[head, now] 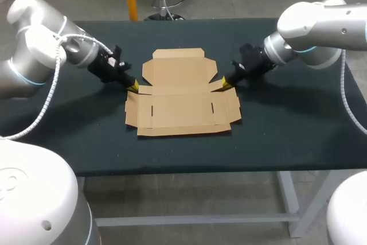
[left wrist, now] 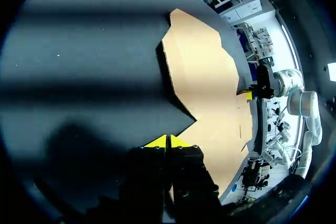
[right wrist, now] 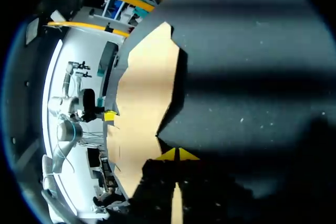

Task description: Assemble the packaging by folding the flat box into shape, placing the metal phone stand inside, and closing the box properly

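A flat, unfolded brown cardboard box (head: 182, 93) lies in the middle of the black table. My left gripper (head: 132, 86) is shut, its yellow tips together at the notch in the box's left edge. My right gripper (head: 225, 82) is shut too, tips at the matching notch on the right edge. In the left wrist view the closed gripper (left wrist: 167, 141) touches the cardboard (left wrist: 210, 87) at the notch, and the other arm's gripper (left wrist: 249, 95) shows across the sheet. The right wrist view shows that gripper (right wrist: 177, 154) meeting the cardboard (right wrist: 144, 93) the same way. No phone stand is in view.
Black cloth covers the table (head: 69, 136), with bare cloth all around the box. The front edge runs close below the box's front flaps. Both arms come in low from the rear corners.
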Motion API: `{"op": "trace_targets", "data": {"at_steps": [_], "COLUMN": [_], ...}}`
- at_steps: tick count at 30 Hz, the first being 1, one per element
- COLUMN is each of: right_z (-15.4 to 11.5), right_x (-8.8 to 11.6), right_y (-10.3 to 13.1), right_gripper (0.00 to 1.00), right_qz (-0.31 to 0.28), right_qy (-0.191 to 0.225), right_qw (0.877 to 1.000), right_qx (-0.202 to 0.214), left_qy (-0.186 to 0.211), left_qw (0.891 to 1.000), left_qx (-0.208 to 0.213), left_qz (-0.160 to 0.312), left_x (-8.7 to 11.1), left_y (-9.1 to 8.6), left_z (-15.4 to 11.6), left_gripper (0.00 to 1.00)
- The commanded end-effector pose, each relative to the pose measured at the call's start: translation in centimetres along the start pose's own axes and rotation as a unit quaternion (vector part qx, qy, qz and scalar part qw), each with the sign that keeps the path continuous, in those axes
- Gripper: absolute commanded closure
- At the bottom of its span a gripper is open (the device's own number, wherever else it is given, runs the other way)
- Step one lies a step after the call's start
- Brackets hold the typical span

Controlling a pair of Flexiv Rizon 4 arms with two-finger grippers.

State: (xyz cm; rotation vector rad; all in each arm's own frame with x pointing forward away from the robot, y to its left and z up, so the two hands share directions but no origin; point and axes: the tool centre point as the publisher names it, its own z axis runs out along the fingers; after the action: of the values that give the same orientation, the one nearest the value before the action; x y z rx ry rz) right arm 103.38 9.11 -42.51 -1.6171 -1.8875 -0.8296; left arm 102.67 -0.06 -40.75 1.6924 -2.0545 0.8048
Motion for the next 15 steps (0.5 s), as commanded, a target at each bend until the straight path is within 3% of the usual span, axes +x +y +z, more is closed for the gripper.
{"op": "trace_targets", "data": {"at_steps": [1, 15], "right_z": [0.1, 0.2], "right_x": [0.0, 0.8], "right_y": [0.2, 0.2], "right_gripper": [1.00, 1.00], "right_qz": [-0.001, -0.004], "right_qy": [0.004, 0.002], "right_qw": [1.000, 1.000], "right_qx": [0.003, 0.004], "left_qy": [0.009, 0.022], "left_qw": [1.000, 1.000], "left_qx": [0.008, 0.020], "left_qz": [0.001, 0.008], "left_x": [0.1, 1.3], "left_y": [0.4, 0.6], "left_z": [-0.1, 0.0], "left_gripper": [1.00, 1.00]}}
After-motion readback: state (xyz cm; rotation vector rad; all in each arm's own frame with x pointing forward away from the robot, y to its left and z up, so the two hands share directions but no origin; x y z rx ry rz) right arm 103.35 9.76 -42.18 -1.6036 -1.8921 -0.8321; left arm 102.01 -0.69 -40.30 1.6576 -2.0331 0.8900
